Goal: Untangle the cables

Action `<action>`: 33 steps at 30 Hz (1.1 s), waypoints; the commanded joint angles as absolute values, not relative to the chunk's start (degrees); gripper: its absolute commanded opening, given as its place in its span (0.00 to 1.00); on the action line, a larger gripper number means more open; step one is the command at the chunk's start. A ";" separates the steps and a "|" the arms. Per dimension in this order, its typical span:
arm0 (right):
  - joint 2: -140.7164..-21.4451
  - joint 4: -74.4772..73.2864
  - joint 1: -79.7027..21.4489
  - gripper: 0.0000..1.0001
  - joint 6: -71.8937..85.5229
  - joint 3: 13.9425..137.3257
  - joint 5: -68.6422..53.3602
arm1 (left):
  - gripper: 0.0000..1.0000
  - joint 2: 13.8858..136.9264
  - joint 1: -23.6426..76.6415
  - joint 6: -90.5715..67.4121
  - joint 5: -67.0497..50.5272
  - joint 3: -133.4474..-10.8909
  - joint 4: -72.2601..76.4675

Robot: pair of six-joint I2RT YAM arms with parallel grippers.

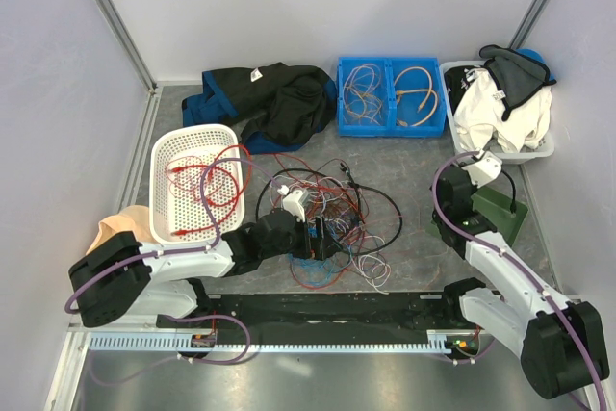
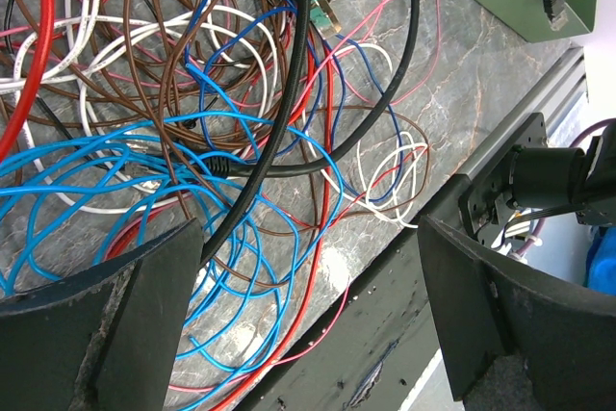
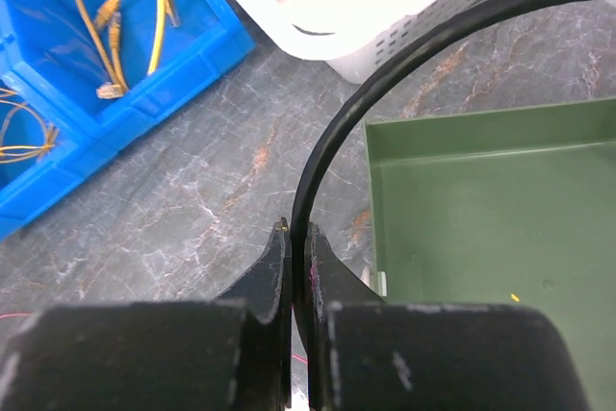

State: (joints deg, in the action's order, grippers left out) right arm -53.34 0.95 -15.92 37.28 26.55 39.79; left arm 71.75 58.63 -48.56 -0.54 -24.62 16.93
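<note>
The cables (image 1: 332,223) lie in a messy tangle at the table's middle: blue, red, brown, white, pink and black wires. In the left wrist view they spread under my fingers, with blue wires (image 2: 115,190) and a thick black cable (image 2: 289,122) on top. My left gripper (image 1: 313,238) (image 2: 308,267) is open and empty, low over the tangle's near edge. My right gripper (image 1: 472,185) (image 3: 296,233) is shut on a thick black cable (image 3: 404,55) that arcs right over the green tray (image 3: 481,209).
A white basket (image 1: 168,156) at the left holds red cables (image 1: 207,190). A blue bin (image 1: 390,64) with sorted cables, a dark garment (image 1: 265,98) and a white basket of clothes (image 1: 544,151) stand at the back. The green tray (image 1: 500,209) is right. A black rail (image 1: 337,310) runs along the front.
</note>
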 commanded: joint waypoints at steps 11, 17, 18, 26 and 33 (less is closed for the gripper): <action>-57.13 -4.04 -15.91 0.00 47.19 23.82 42.28 | 1.00 72.86 58.89 -50.10 -0.53 -25.75 19.34; -59.24 -4.31 -13.28 0.00 49.66 21.71 39.47 | 1.00 72.07 58.89 -50.10 -0.35 -25.05 19.34; -59.41 -4.39 -12.40 0.00 49.83 21.27 39.11 | 1.00 71.81 58.89 -50.10 -0.44 -25.05 19.25; -57.40 -6.41 -9.67 0.00 50.80 19.16 37.53 | 1.00 71.81 58.89 -49.83 -0.26 -25.05 19.25; -50.20 -6.59 -9.67 0.00 47.38 20.56 39.37 | 1.00 71.72 58.97 -49.92 -0.18 -24.96 19.34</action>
State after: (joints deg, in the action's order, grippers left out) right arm -53.49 -3.25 -9.93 49.71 20.60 37.91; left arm 72.51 58.63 -48.58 -0.54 -24.62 16.91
